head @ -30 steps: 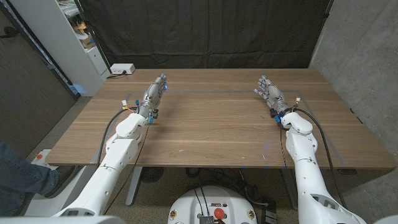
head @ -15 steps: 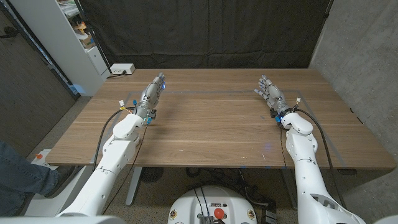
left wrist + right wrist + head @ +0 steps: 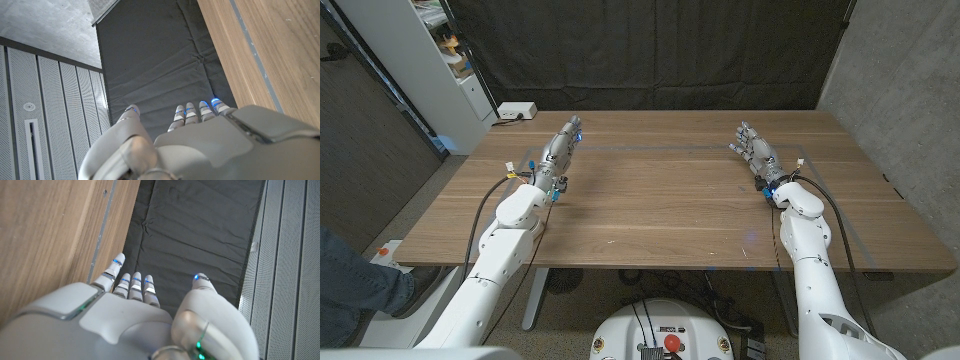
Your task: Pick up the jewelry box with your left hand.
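Note:
My left hand is held over the far left part of the wooden table, fingers stretched out toward the back edge and holding nothing. In the left wrist view the left hand has straight fingers with lit blue tips against the black curtain. My right hand is at the far right of the table, fingers spread and holding nothing. The right wrist view has the same open right hand beside the table's wood.
A white box with a cable lies at the table's back left corner. A white shelf unit stands to the left. A black curtain hangs behind the table. A person's leg is at the bottom left.
My left arm has shifted a little to the left and its hand has edged slightly toward the back of the table. The right arm has not moved.

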Controlling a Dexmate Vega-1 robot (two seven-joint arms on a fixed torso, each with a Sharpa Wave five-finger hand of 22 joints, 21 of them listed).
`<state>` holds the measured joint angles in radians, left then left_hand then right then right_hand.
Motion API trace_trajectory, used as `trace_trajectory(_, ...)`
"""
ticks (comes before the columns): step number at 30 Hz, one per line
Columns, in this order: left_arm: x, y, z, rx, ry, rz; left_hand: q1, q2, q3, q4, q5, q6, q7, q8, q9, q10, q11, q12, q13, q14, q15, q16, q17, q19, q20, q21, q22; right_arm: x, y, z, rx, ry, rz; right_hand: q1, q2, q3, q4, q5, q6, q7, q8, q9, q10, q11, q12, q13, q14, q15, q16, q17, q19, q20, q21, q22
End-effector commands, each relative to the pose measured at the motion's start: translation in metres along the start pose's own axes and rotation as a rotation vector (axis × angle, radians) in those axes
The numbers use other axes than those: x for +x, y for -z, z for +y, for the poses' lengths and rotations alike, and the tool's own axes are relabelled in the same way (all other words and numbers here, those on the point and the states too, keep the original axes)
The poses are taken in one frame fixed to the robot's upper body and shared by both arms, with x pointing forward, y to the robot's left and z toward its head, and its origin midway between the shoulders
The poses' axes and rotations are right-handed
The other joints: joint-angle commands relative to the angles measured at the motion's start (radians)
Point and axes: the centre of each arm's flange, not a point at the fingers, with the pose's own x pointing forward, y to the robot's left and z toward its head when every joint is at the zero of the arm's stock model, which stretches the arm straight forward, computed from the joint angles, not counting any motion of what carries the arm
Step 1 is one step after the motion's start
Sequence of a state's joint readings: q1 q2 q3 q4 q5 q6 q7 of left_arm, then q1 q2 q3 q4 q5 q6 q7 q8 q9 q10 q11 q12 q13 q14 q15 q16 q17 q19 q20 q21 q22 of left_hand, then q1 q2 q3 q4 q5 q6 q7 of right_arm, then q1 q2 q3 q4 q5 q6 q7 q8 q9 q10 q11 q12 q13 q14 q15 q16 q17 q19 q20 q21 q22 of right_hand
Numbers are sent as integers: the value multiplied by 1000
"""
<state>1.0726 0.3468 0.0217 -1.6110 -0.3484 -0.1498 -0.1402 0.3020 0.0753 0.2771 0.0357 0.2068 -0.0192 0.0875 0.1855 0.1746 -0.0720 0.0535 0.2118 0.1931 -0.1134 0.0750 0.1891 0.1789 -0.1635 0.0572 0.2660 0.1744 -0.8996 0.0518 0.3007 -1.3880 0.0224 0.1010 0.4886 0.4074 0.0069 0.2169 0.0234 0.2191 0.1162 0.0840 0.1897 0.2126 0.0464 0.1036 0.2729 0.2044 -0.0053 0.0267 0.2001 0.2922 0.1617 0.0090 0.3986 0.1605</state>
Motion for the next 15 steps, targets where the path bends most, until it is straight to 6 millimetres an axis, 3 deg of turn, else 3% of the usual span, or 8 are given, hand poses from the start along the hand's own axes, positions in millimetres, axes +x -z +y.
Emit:
trace_trajectory(1,-8,-4,7,19,-6,-7,8,3,-1,-8,-3,7,1,8,4,4,2,8,3,5,3,8,4,0,3,-1,3,0,0,2,-4,-5,4,-4,6,0,-1,10,4,-5,8,0,6,2,-7,1,-1,10,5,0,7,4,-1,5)
trace_trajectory(15,-16,-8,14,30,-6,-14,8,3,-2,-11,-4,18,2,10,4,13,4,10,3,12,2,8,4,6,4,-5,3,0,-2,3,-6,1,1,-5,8,-1,-3,10,4,-6,8,-4,8,2,-12,0,-1,10,5,-5,10,3,-8,5)
